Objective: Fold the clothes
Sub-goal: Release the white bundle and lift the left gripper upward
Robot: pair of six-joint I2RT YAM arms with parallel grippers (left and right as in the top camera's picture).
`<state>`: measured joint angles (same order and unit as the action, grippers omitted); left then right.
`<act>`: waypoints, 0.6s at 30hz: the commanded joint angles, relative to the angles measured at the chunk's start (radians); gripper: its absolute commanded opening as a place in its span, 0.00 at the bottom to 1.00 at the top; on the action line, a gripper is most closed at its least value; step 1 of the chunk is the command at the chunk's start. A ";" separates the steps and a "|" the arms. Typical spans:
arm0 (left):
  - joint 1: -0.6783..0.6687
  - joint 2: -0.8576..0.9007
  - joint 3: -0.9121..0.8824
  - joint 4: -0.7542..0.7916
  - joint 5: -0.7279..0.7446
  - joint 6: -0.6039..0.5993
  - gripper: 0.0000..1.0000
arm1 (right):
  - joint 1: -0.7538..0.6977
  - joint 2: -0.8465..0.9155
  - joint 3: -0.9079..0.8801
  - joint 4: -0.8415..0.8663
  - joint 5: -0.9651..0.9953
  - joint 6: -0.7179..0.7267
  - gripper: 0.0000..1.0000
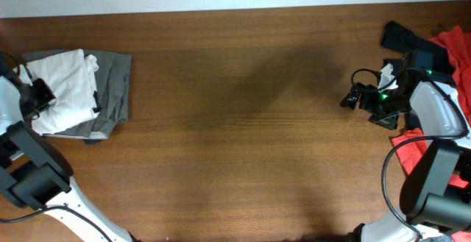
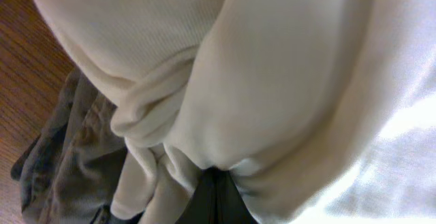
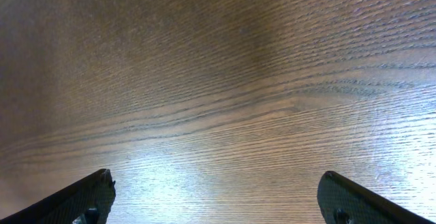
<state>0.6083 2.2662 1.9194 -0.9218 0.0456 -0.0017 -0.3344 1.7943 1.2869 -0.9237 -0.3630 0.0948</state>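
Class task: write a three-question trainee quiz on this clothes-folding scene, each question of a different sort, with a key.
1. True or false: the white T-shirt lies partly on the grey-brown trousers.
2. The right jaws hang over: A) the T-shirt, B) bare table, C) the trousers.
3. Fill in: the left jaws are ___ on the T-shirt's fabric.
Key: 1 true; 2 B; 3 shut.
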 commanded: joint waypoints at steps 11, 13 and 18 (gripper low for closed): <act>-0.115 -0.369 0.121 -0.085 0.098 -0.111 0.01 | -0.003 -0.015 0.015 0.000 0.009 0.000 0.99; -0.164 -0.402 0.121 -0.102 0.097 -0.111 0.05 | -0.003 -0.015 0.016 0.000 0.009 0.000 0.99; -0.280 -0.419 0.121 -0.113 0.097 -0.110 0.11 | -0.003 -0.015 0.016 0.000 0.009 0.000 0.99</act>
<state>0.3668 1.8278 2.0460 -1.0256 0.1276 -0.0986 -0.3344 1.7943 1.2865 -0.9237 -0.3630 0.0956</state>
